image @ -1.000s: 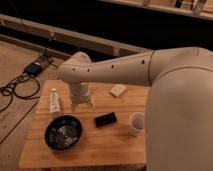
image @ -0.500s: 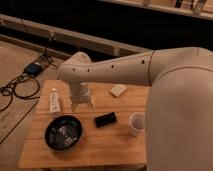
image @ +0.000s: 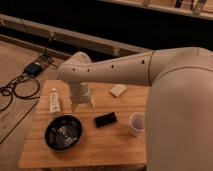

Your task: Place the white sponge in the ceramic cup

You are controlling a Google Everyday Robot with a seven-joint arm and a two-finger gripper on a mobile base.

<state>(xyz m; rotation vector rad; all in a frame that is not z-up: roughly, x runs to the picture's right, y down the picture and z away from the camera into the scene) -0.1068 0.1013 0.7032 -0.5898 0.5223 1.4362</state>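
The gripper (image: pixel 83 105) hangs well above the wooden surface (image: pixel 100 147), fingers spread and empty, just beside a white tube (image: pixel 54 101). The white sponge (image: pixel 118 90) lies toward the far edge, apart from the ceramic cup (image: pixel 136 123) at the right.

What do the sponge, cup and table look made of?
Sponge: probably soft foam; matte cream block, no shine. Cup: likely ceramic, maybe plastic; smooth plain white wall. Table: wood, matte; tan surface with lengthwise streaks. The pincer hangs open over the table, between tube and sponge, holding nothing.
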